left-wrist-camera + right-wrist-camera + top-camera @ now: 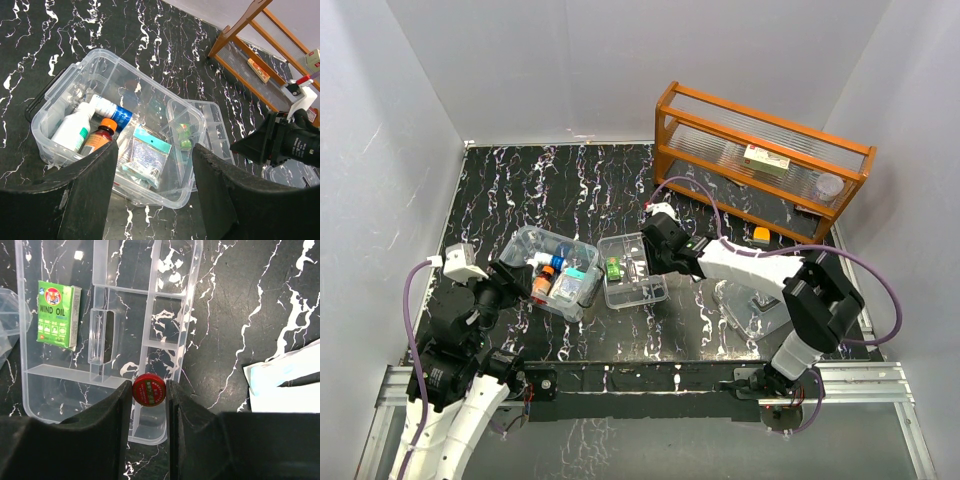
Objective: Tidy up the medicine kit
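Surface: black table [620, 190] with white marbling, pale walls on three sides
Rack: orange wooden rack [760, 160] at the table's back right corner, a small box on its shelf
Box: clear box [552, 272] left of the table's middle, just beside the tray; it holds a white bottle [75, 129], a brown bottle with an orange cap [97, 137], a blue-and-white tube [112, 111] and a teal-topped sachet [146, 155]
Tray: clear divided tray [632, 270] near the table's middle, flat on the surface, a green Wind Oil carton [56, 314] in one compartment
Lid: clear lid [752, 305] lies toward the table's near right edge, beside the right arm
Tin: small round red tin [149, 389], pinched between the right fingers above the tray's near end, over a narrow compartment
Right gripper [149, 390]: jaws nearly closed, clamped on the tin's rim at both sides
Left gripper [155, 165]: jaws about half open, holding nothing, hanging over the box's near wall
Handling, tin: looks light, rigid and smooth, so likely to slip or roll; the grip across its width seems the sound one
Handling, tray: thin, stiff plastic, probably light enough to skid if nudged; the centre handle slot [101, 337] looks the best place to take it
Handling, box: heavier with its contents; better held by the rim or wall than by the slick sides
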